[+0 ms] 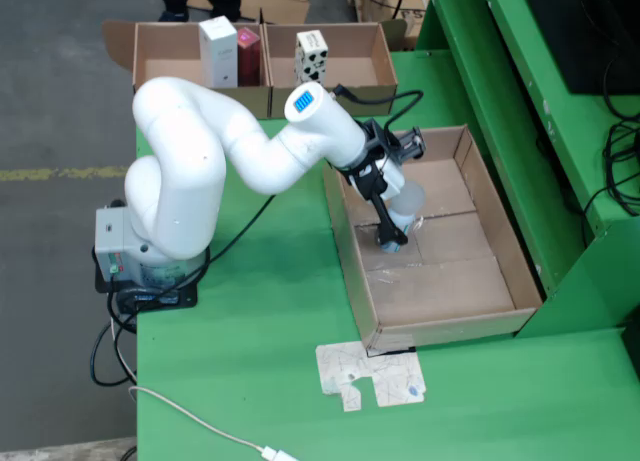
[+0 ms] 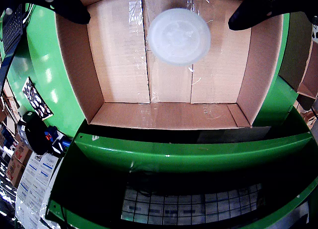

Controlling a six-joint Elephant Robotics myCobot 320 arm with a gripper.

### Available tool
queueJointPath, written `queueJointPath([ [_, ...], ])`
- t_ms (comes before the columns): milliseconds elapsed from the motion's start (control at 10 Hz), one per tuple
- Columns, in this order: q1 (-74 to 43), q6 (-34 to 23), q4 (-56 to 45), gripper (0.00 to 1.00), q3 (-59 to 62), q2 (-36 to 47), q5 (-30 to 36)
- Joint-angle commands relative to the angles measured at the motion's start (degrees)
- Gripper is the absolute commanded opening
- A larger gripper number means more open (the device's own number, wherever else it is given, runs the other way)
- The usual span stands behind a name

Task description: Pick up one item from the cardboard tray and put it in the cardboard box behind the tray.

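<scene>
A white round lidded container (image 1: 408, 201) lies on the floor of the open cardboard tray (image 1: 470, 281). My gripper (image 1: 398, 219) hangs over it inside the tray, at its left part in the fixed view. In the wrist view the container (image 2: 179, 36) sits between and beyond the two black fingers (image 2: 64, 5), which stand wide apart and do not touch it. The gripper (image 2: 161, 8) is open. Behind the tray stand two joined cardboard boxes (image 1: 350, 76).
The boxes hold a white carton (image 1: 218, 51), a red carton (image 1: 248, 56) and a spotted carton (image 1: 311, 56). A printed paper scrap (image 1: 370, 376) lies in front of the tray. A green shelf frame (image 1: 540, 131) rises to the tray's right. The arm's base (image 1: 150, 261) is at the table's left edge.
</scene>
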Motion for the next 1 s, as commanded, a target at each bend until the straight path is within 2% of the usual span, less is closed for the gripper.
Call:
queueJointPath([
  [0, -0.2, 0.3, 0.1, 1.00, 3.1, -0.9, 0.0],
  [900, -0.6, 0.0, 1.0, 1.00, 4.8, -4.0, 0.2],
])
